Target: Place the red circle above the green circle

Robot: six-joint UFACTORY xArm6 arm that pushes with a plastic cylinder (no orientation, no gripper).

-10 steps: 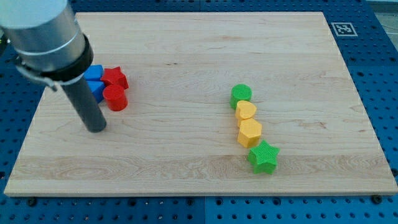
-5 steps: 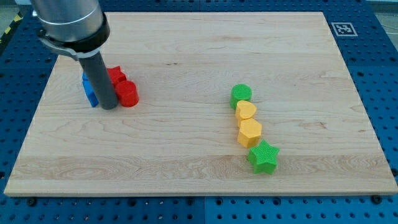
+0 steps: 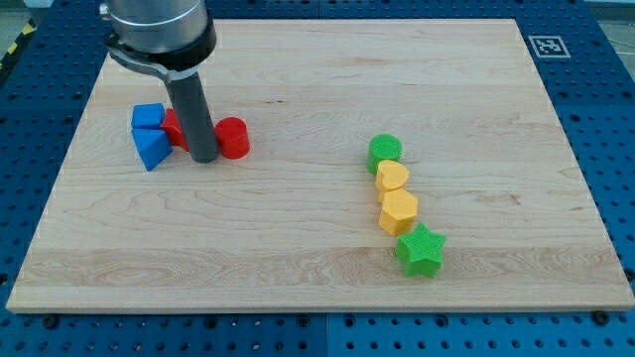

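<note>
The red circle (image 3: 233, 138) lies left of the board's middle. My tip (image 3: 205, 157) touches its left side, with the dark rod rising toward the view's top. The green circle (image 3: 385, 152) stands to the right of the middle, at the top of a column of blocks. A red star (image 3: 175, 129) shows partly behind the rod, to the tip's left.
Two blue blocks (image 3: 149, 134) sit left of the red star. Below the green circle run a yellow heart (image 3: 392, 177), a yellow hexagon (image 3: 399, 211) and a green star (image 3: 420, 250). The wooden board (image 3: 317, 69) lies on a blue pegboard.
My tip has moved right and toward the view's top, passing between the blocks. It has pushed the red circle to the right, away from the red star and blue blocks.
</note>
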